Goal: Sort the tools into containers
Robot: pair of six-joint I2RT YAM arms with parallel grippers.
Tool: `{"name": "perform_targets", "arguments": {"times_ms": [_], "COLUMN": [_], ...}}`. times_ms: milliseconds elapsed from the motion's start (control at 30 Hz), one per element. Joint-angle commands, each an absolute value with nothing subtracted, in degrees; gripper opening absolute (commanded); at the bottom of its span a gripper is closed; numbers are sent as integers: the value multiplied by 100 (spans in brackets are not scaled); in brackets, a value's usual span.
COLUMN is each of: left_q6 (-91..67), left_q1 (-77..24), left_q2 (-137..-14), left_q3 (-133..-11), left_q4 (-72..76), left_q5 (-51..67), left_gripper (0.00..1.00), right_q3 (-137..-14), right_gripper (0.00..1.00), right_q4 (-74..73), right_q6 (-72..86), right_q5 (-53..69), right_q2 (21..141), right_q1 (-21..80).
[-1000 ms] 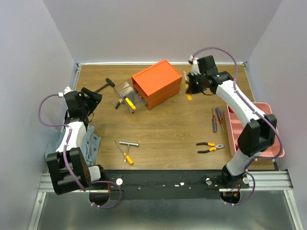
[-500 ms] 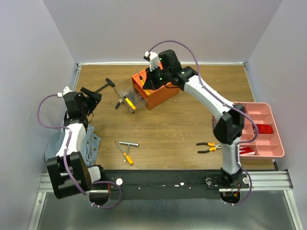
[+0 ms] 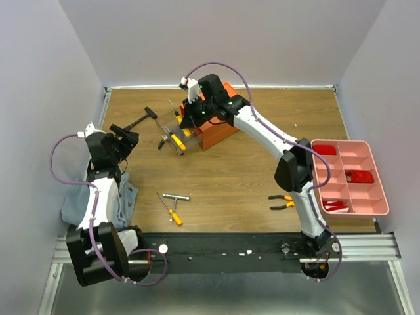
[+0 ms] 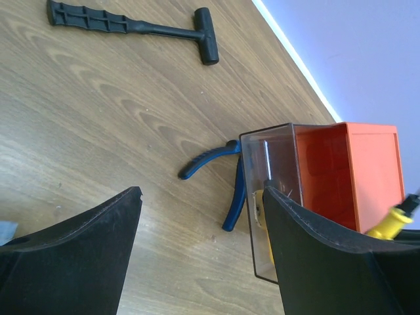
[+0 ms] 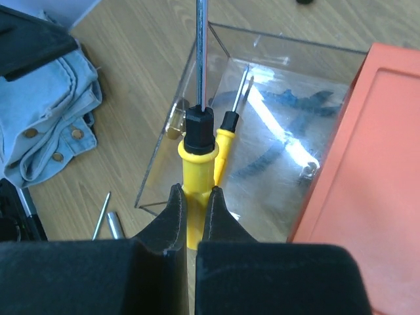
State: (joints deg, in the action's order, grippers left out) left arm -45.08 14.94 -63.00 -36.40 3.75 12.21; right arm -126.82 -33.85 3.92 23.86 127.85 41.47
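the right gripper (image 5: 195, 197) has swung from the right side of the bright orange rectangular box (image 5: 367, 170) to its left. it now hangs over the clear plastic drawer (image 5: 289, 42), clamped on a yellow-handled screwdriver (image 5: 197, 154), so release looks near. the left gripper (image 4: 200, 193), left of the box, gapes wide and empty.

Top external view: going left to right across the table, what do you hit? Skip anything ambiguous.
grey-blue cloth → black T-handle tool → orange box → orange-handled pliers → pink tray
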Motion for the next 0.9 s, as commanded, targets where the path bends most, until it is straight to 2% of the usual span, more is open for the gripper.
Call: {"name": "perform_targets", "arguments": {"times_ms": [0,100,267,433,500,667,700,867], "left_q6": [-4333,-4359,-4666,-4974,-4931,-4457,-4360,-3560], "left_q1": [1626,1644,1644,1644,1626,1565,1573,1573], "left_q2": [-6003,-5994,-6056,-6222,-6406,-7021,-7231,-7602], "left_q3": [-3472,-3507,-3568,-3559,-3699,-4253,-4480,-5062], "left_q4": [299,412,703,975,958,730,555,36], "left_q5": [1116,1116,1239,1336,1380,1485,1459,1345], "left_gripper": [84,84,84,85,84,82,82,82], "right_q3": [-12745,-12683,-12385,-11314,-10269,-8168,-7626,-6689], "right_gripper": [21,44,56,59,59,59,59,58], "right_q4": [-3463,-3612,-3578,-3700,-3779,-3929,-3929,-3780], "right_q6": [527,457,264,-245,-369,-570,-606,-615], "right_q5": [2479,2312,1900,1346,1073,529,458,150], "right_q2": [13148,13087,12429,11009,10470,9161,9063,8894], "right_q1": [4210,4219,4184,4105,3877,2685,2507,1592]}}
